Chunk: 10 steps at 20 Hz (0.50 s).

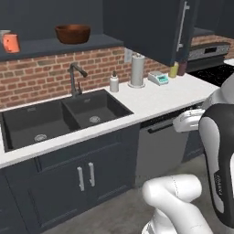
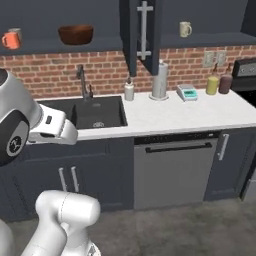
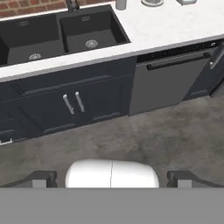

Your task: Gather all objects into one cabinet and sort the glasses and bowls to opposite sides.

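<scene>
In the open wall cabinet [image 2: 100,46] above the sink, the orange mug [image 1: 11,43] [image 2: 10,40] stands at the shelf's far left. The grey-green cup [image 2: 16,32] is right behind it. The wide brown bowl [image 1: 73,33] [image 2: 76,35] sits further right on the same shelf. The cream mug [image 2: 185,29] stands on the shelf of the neighbouring cabinet, right of the open door [image 1: 151,27] with its long bar handle [image 2: 144,30]. My gripper [image 3: 112,179] is open and holds nothing. It hangs higher than the countertop, back from the counter, far below the shelves, and looks down at the floor.
A double sink [image 1: 59,116] with a faucet [image 1: 75,77] is set into the white counter [image 2: 165,115]. A soap bottle [image 2: 129,91], paper towel roll [image 2: 160,80], scale [image 2: 187,92] and yellow [image 2: 213,84] and maroon [image 2: 226,83] canisters line the wall. The dishwasher [image 2: 172,170] is below.
</scene>
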Tool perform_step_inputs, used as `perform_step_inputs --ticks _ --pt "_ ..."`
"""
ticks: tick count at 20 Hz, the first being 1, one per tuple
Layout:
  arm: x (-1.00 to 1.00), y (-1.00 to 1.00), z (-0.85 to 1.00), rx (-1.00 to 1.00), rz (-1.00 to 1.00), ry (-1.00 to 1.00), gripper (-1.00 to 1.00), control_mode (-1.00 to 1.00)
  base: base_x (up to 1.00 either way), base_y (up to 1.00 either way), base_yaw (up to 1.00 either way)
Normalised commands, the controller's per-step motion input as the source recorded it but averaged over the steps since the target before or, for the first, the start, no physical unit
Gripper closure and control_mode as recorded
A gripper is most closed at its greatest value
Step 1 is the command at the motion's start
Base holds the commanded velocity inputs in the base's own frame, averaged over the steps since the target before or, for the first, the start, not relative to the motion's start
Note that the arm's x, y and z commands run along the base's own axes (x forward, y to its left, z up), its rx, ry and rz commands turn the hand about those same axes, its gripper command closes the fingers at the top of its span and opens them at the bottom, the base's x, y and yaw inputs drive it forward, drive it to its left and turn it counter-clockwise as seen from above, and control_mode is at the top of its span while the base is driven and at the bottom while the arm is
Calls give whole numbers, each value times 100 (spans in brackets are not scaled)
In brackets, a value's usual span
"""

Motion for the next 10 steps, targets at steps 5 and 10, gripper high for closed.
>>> perform_step_inputs --ticks 5,10 --pt "0 0 0 0 0 0 -100 100 -1 0 -59" --pt "0 0 0 0 0 0 -100 100 13 -50 -35"
